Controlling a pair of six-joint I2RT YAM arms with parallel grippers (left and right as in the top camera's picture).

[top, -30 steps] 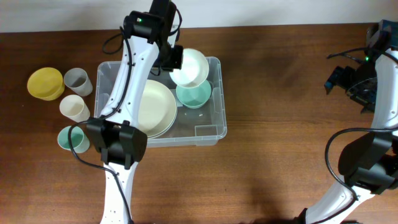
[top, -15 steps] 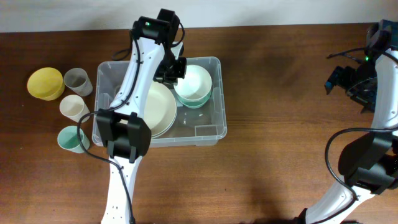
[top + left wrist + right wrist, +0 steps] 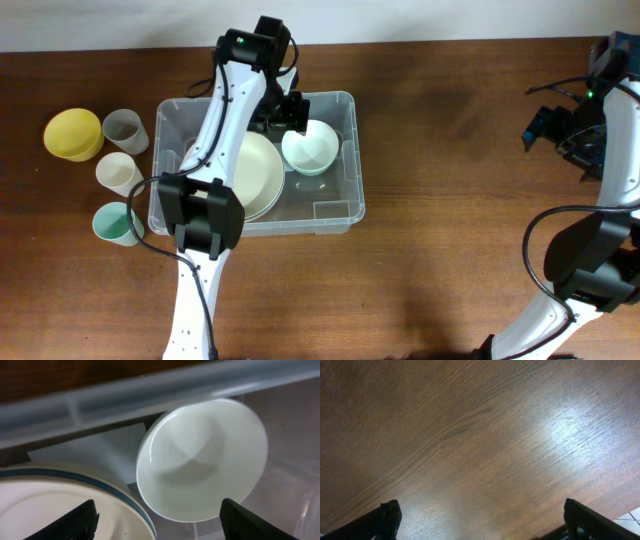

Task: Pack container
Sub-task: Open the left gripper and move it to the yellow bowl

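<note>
The clear plastic container (image 3: 335, 212) stands at mid-left of the table. Inside it lie a large cream plate (image 3: 250, 178) and a white bowl (image 3: 310, 145) nested in a teal bowl (image 3: 312, 169). My left gripper (image 3: 291, 112) hovers open just behind the white bowl, holding nothing. In the left wrist view the white bowl (image 3: 202, 460) lies free ahead of the gripper (image 3: 160, 522), beside the blue-rimmed plate (image 3: 60, 505) and the container wall (image 3: 150, 395). My right gripper (image 3: 565, 125) stands open at the far right, over bare wood (image 3: 480, 435).
Left of the container, on the table, stand a yellow bowl (image 3: 72, 133), a grey cup (image 3: 125, 130), a cream cup (image 3: 120, 173) and a teal cup (image 3: 115, 223). A white label (image 3: 330, 210) shows on the container's bottom.
The left gripper lowered the white bowl onto the teal bowl in the container, then opened and let it go. The right arm has not moved.
</note>
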